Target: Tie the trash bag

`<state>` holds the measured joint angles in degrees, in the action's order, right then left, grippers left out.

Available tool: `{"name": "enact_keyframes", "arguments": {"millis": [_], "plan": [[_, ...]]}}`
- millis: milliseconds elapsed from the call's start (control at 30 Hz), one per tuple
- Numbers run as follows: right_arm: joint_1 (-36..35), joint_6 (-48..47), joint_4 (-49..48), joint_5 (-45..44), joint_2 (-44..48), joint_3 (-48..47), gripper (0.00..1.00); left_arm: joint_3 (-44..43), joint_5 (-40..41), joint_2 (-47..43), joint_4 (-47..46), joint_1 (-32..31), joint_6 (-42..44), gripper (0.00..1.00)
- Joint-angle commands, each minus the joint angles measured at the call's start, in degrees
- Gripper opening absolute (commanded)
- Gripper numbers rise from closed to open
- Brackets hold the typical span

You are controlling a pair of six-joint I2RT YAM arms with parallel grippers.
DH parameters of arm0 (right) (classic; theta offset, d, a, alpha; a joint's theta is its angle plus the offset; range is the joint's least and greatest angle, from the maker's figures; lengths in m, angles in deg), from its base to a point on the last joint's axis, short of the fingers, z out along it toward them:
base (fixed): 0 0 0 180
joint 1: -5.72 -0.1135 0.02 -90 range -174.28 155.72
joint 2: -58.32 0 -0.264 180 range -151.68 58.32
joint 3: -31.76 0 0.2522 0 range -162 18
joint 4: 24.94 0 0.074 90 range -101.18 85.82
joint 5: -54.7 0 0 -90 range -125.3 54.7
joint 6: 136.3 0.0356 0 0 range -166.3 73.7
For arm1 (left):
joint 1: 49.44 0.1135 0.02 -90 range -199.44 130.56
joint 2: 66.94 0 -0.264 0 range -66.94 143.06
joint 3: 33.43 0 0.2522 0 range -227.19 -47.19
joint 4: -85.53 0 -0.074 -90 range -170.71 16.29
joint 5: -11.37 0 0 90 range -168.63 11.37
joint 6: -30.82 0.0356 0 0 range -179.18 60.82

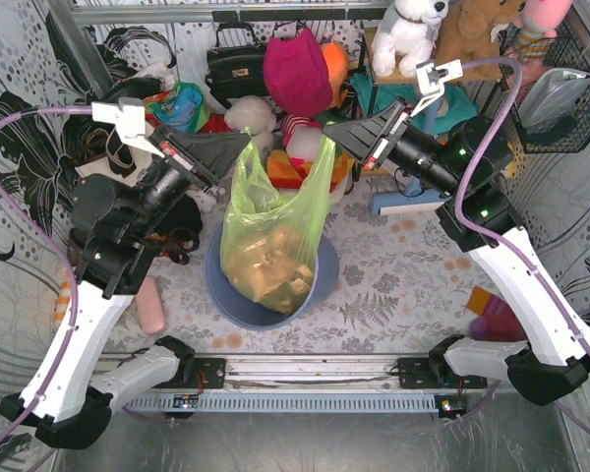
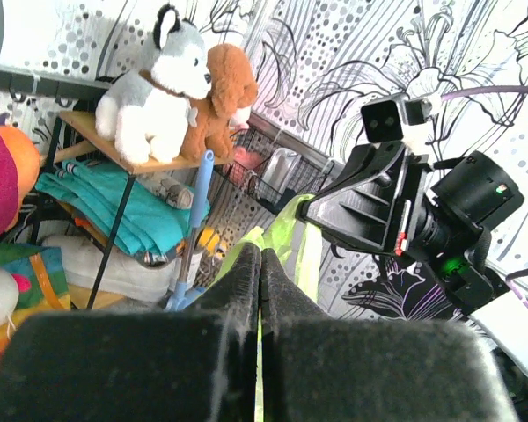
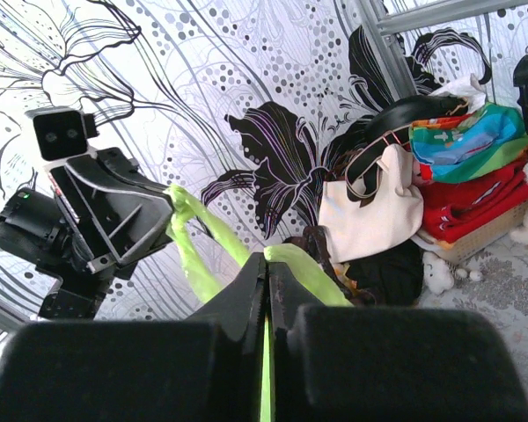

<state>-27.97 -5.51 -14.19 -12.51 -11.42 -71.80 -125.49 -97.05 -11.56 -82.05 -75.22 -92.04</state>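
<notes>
Pre-knot: left end effector and right end effector each pinch a trash bag ear, 11 and 1 o'clock. Next, probably: cross ears.

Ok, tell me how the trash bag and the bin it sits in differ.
The trash bag is translucent light green, tan paper showing through; the bin is opaque blue-grey. The bag is stretched tall; the bin sits low and round. The left hand and right hand each pinch a bag handle; nothing grips the bin. They share one spot: the bag's bottom sits in the bin.
</notes>
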Motion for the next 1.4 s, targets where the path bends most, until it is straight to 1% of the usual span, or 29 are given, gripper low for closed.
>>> {"name": "enact_keyframes", "arguments": {"millis": [0,133,233,433,567,767,800,833,900,933,967,1000,1067,1233,1367], "plan": [[0.19,-2.41,-3.24,-1.33,1.24,0.22,0.0,-0.36,2.16,-0.79,-0.53,-0.22,2.42,0.0],[0.17,-0.72,-3.31,-2.82,1.44,4.69,0.0,3.5,1.68,-0.54,-0.92,-0.24,0.45,0.0],[0.12,-1.01,-2.96,-4.46,1.37,6.33,0.0,4.81,1.86,-0.17,-1.36,-0.23,0.04,0.0],[0.12,-4.08,1.61,-9.49,-0.01,4.79,0.0,2.46,2.44,3.68,0.19,-0.11,1.98,0.0],[0.18,-4.1,1.89,-9.67,-0.4,6.32,0.0,2.91,2.27,5.01,-1.1,-0.15,2.09,0.0],[0.29,-3.08,1.17,-10.11,0.99,9.89,0.0,1.96,3.5,5.14,0.45,-0.12,3.41,0.0],[0.25,-2.92,1.05,-10.13,1.27,10.36,0.0,1.44,4.3,4.94,1.21,-0.11,3.59,0.03],[0.29,-2.81,0.99,-10.09,1.5,10.75,0.0,0.93,4.95,4.79,1.98,-0.14,3.67,0.1],[0.23,-2.58,0.95,-10.19,1.91,11.27,0.0,0.17,6.3,4.41,3.52,-0.14,3.57,0.43],[0.24,-2.49,0.9,-10.26,2.02,11.45,0.0,-0.1,6.57,4.27,4.23,-0.15,3.28,0.57],[0.28,-2.48,0.9,-10.3,2.26,11.56,0.0,-0.36,6.67,4.21,4.91,-0.15,2.9,0.66],[0.22,-2.48,0.96,-10.3,2.31,11.57,0.0,-0.62,6.48,4.28,5.79,-0.09,2.51,0.7],[0.26,-2.48,0.99,-10.3,2.49,11.49,0.0,-0.96,5.9,4.58,7.65,-0.12,1.22,0.74],[0.29,-2.67,1.07,-10.39,2.75,11.49,0.0,-0.65,2.1,5.43,13.0,-0.08,-0.3,0.78],[0.27,-2.69,1.03,-10.39,2.92,11.4,0.0,2.15,-3.1,5.39,10.35,-0.08,-3.26,0.8]]}}
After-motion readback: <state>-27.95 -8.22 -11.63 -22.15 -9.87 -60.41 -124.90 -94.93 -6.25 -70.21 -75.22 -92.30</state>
